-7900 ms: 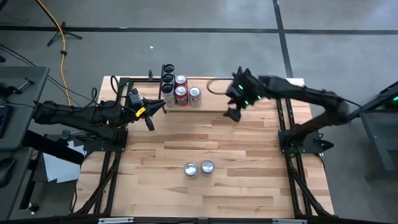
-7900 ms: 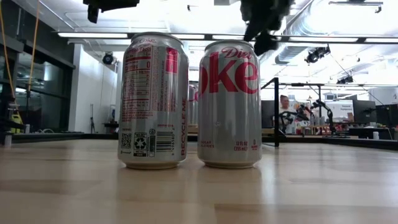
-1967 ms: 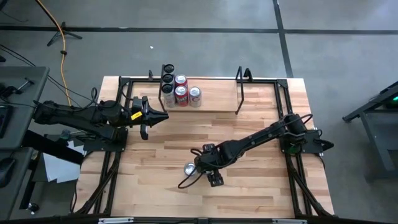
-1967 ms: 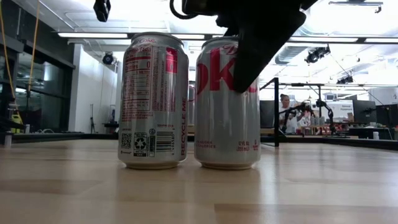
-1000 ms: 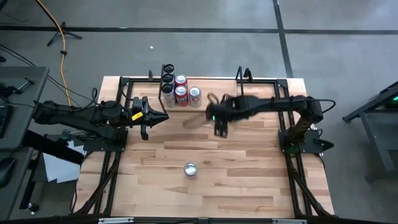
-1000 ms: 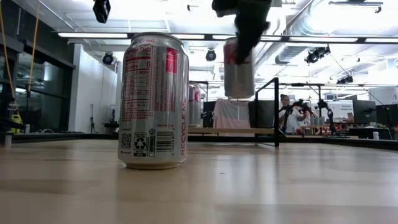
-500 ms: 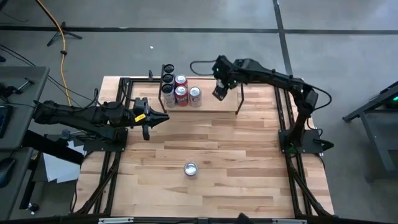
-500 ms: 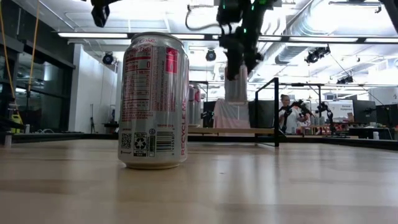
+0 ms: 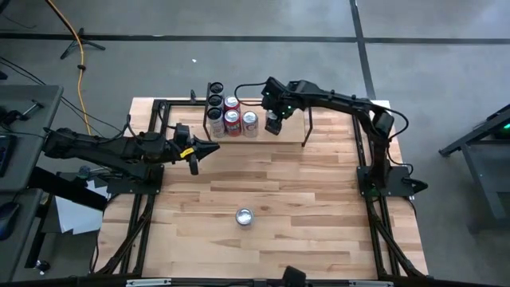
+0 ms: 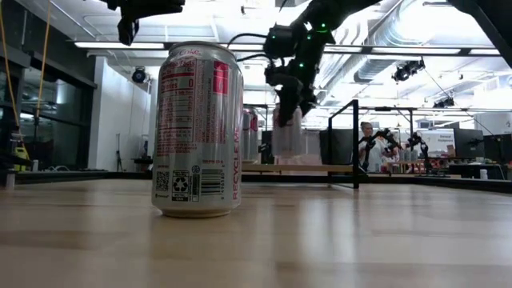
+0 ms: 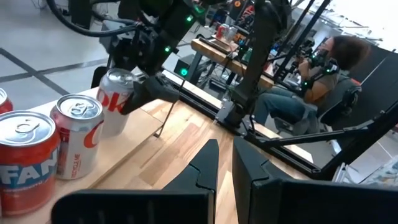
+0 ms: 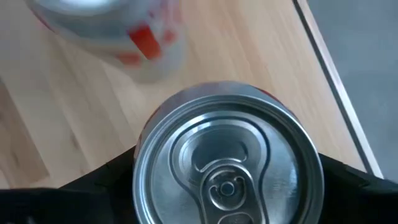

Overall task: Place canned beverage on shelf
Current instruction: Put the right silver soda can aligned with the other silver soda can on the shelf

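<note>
Reaching over the shelf (image 9: 263,137), the right gripper (image 9: 272,122) is letting go of a silver can (image 12: 227,163) from above — it is standing upright on the pale plank just beside the other cans (image 9: 232,118), with bare wood running on to the black rod upright. The left gripper (image 9: 194,151) is waiting near the table's left edge, jaws clenched. One can (image 9: 244,216) is sitting alone mid-table — smooth aluminium on striped wood.

In the high view the shelf (image 9: 279,135) is crowded at its left end by a cluster of cans (image 9: 227,115), with the right gripper (image 9: 272,122) just beside them; its right stretch lies bare, and one lone can (image 9: 244,216) interrupts the lower-centre tabletop (image 9: 319,207)
</note>
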`<state>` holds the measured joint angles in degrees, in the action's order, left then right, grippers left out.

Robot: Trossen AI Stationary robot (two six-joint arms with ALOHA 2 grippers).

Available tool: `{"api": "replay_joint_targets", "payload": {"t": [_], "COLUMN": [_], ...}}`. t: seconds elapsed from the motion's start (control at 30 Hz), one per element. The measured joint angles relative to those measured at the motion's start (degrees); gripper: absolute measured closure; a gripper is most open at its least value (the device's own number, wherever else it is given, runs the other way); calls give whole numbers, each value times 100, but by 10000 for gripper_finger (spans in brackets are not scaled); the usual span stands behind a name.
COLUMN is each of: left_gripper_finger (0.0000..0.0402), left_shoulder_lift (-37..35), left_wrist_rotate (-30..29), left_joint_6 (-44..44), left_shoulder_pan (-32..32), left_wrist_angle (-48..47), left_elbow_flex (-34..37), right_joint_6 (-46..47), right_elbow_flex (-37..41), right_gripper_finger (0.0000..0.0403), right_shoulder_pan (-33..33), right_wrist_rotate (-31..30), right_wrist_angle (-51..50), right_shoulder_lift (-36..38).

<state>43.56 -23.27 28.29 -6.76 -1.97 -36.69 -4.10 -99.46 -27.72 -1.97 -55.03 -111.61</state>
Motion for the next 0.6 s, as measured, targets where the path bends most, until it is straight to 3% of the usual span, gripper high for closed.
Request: {"api": "replay_joint_targets", "payload": {"t": [0.3,0.6], "left_gripper_finger": [398,398], "left_shoulder_lift": [45,48], "left_wrist_rotate": [6,28], "left_joint_6": [4,13], "left_shoulder_pan": [0,0], "left_wrist_angle": [5,8], "left_elbow_flex": [0,0], "right_joint_6": [-66,497], "right_elbow_flex": [0,-23], "right_gripper_finger": [91,90], "right_shoulder_pan": [2,-14], "right_wrist_rotate": [70,96], "right_wrist_angle": [343,218], "right_shoulder_lift": [-28,-283]}}
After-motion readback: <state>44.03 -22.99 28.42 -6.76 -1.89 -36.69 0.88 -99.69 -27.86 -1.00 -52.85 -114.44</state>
